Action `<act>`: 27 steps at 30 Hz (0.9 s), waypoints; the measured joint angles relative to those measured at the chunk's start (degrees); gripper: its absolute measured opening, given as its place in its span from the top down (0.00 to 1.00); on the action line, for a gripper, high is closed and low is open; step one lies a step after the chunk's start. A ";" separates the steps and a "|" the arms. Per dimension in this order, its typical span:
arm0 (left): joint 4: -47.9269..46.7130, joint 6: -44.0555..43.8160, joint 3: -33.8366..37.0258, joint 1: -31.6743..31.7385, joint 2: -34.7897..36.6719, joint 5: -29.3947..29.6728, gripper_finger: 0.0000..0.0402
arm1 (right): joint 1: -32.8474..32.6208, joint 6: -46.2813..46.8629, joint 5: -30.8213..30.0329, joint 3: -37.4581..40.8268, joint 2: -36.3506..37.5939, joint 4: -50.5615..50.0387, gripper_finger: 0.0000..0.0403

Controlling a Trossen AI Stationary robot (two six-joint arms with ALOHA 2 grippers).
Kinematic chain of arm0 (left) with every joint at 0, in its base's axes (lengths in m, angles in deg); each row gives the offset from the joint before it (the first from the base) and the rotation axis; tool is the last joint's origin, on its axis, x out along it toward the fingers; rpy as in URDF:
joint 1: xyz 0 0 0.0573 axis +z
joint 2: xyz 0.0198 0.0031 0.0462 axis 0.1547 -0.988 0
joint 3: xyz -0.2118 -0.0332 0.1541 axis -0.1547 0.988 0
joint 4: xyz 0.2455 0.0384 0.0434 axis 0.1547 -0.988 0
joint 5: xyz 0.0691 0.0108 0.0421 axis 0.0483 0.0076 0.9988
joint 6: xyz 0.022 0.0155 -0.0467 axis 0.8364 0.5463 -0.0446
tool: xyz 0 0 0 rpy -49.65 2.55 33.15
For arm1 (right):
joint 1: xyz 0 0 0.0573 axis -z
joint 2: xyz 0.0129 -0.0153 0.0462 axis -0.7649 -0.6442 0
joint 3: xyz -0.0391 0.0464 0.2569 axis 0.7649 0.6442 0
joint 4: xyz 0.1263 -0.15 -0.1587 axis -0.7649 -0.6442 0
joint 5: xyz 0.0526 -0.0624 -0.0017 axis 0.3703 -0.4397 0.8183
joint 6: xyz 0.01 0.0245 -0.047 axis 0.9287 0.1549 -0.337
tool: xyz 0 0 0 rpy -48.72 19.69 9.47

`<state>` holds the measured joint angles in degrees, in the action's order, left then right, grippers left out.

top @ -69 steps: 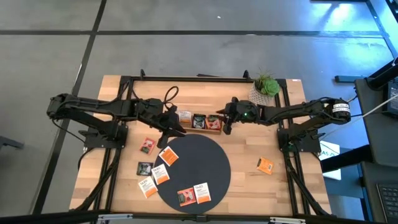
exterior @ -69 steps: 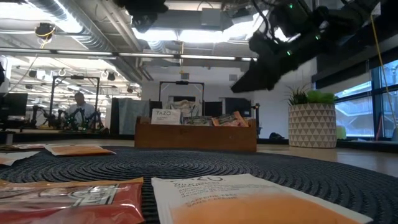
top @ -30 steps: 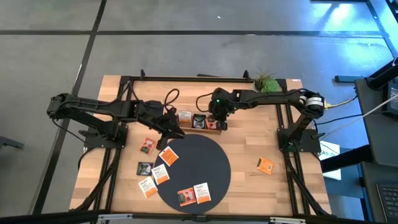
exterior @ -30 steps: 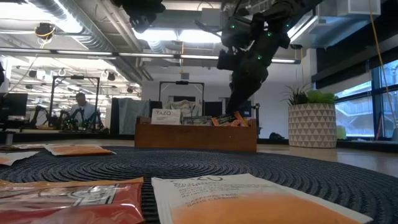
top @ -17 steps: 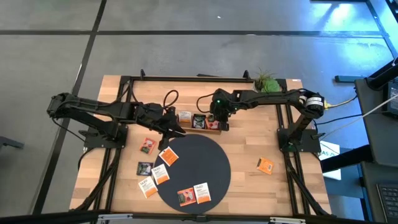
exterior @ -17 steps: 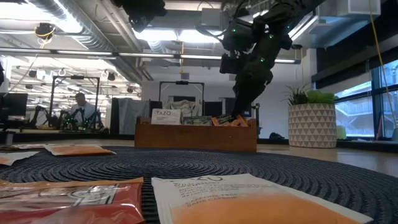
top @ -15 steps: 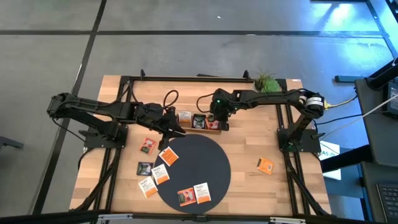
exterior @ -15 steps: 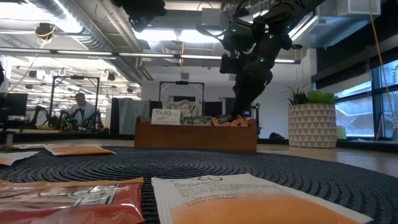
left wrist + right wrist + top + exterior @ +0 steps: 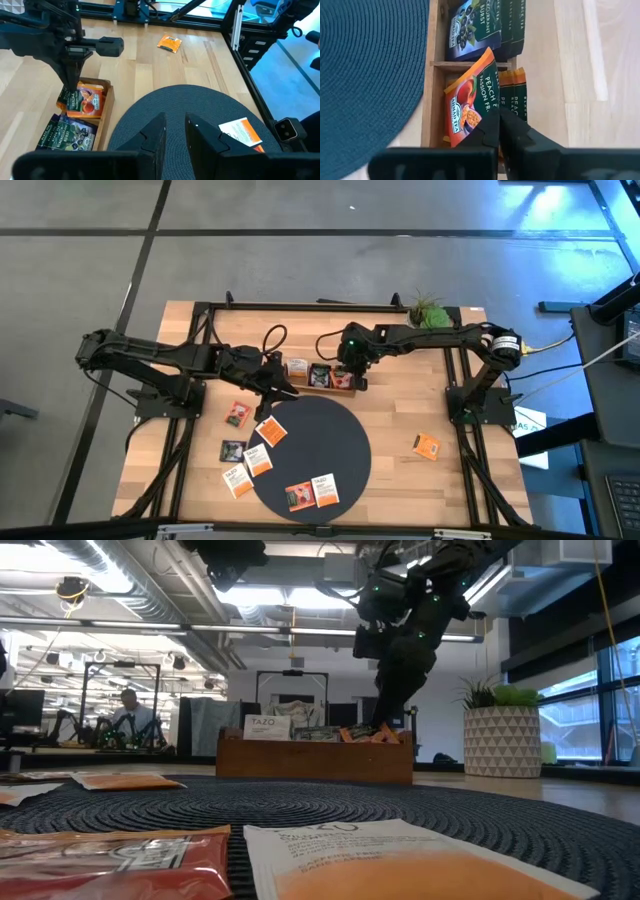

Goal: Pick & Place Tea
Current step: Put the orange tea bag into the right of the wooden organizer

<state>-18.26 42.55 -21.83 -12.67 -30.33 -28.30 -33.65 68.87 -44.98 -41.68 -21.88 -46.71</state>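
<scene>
Take the wooden tray (image 9: pixel 318 377) as your landmark: it sits just behind the dark round mat (image 9: pixel 312 450), with three compartments of upright sachets. Loose sachets lie flat on the mat's front edge and on the table to its left, and one orange sachet (image 9: pixel 427 445) lies alone well to the right of the tray.

Your right gripper (image 9: pixel 499 117) is down in the tray's right-end compartment, its fingers pressed fully together on the top edge of the peach sachet (image 9: pixel 469 102), which leans out at a tilt from the orange-edged ones packed behind it. The low view shows the same arm dropping straight into that end of the tray.

Your left gripper (image 9: pixel 175 131) hovers over the mat's near-tray edge, fingers a narrow gap apart and holding nothing.

Expect the sachet to be very light, thin and floppy (foil-paper, probably slick). An edge pinch like this one is the sensible hold, though a shallow bite could slip or let the packet swing; neighbouring sachets may drag up with it.
</scene>
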 joint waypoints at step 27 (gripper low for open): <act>-1.11 0.52 -0.04 0.00 -0.02 0.01 0.83 | -5.35 20.82 -14.39 16.01 11.54 17.91 1.00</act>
<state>-19.37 43.08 -21.88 -12.67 -30.35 -28.29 -39.00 89.69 -59.37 -25.67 -10.34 -28.81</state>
